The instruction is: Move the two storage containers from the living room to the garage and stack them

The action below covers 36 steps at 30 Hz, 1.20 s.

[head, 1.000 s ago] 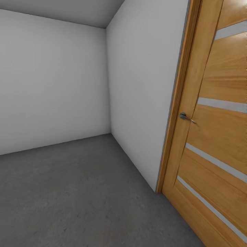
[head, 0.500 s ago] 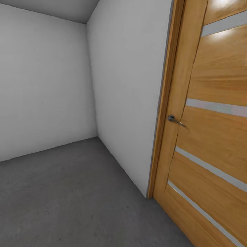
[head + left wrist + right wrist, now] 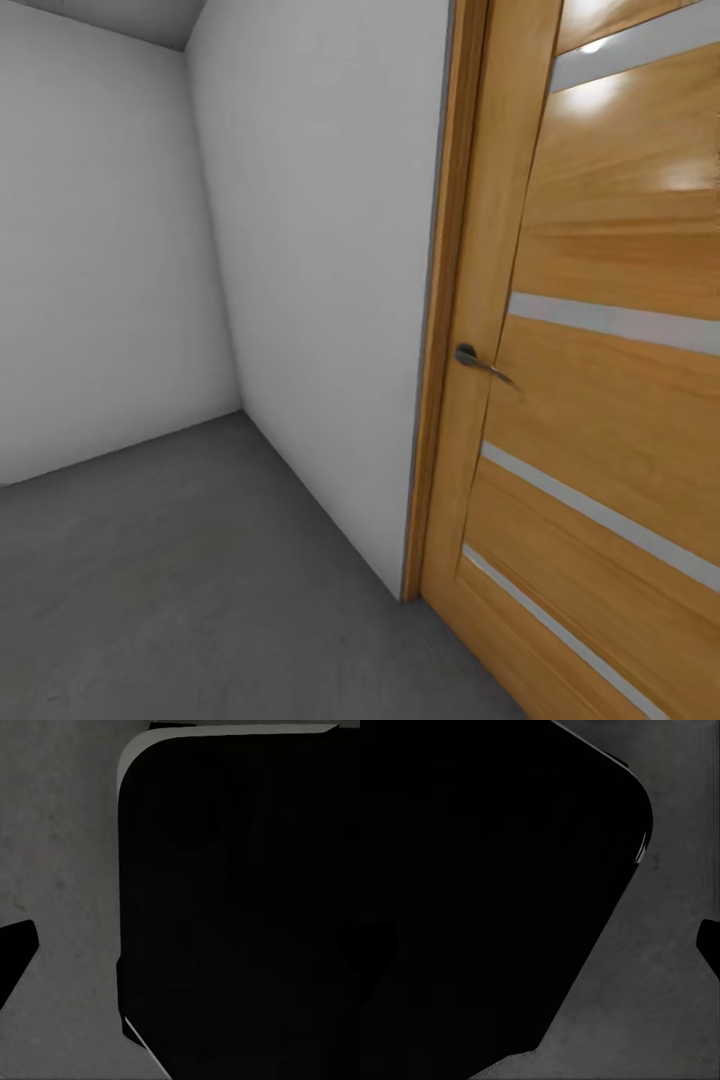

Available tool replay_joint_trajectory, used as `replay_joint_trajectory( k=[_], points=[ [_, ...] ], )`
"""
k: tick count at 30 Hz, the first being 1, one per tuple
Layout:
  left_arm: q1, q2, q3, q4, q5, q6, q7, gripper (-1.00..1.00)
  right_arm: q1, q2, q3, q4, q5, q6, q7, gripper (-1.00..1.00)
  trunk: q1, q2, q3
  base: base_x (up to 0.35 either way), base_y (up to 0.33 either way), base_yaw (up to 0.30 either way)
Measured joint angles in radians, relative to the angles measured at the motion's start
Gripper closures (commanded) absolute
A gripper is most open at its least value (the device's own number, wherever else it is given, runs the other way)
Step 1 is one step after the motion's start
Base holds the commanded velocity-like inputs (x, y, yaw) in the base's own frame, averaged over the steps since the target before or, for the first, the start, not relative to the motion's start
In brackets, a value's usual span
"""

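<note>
Garage floor grey concrete | pale walls | wood door R | tools' state unclear

glossy wood door — matte concrete floor

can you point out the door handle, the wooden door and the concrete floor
door handle (image 3: 478, 361), head view, on the metal lever near its round base
wooden door (image 3: 610, 230), head view, on a bare wood panel
concrete floor (image 3: 180, 580), head view, on the open grey stretch
</note>
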Motion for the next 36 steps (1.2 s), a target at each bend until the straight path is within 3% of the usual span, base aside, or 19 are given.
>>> replay_joint_trajectory(
  k=[25, 36],
  points=[
    [0.000, 0.000, 0.000, 0.000, 0.000, 0.000, 0.000, -1.00, 0.000, 0.000, 0.000, 0.000, 0.000, 0.000, 0.000, -1.00, 0.000, 0.000, 0.000, 0.324, 0.000, -0.235],
    [0.000, 0.000, 0.000, 0.000, 0.000, 0.000, 0.000, -1.00, 0.000, 0.001, 0.000, 0.000, -0.001, 0.000, 0.000, -1.00, 0.001, 0.000, 0.002, 0.038, 0.000, -0.131]
  ],
)
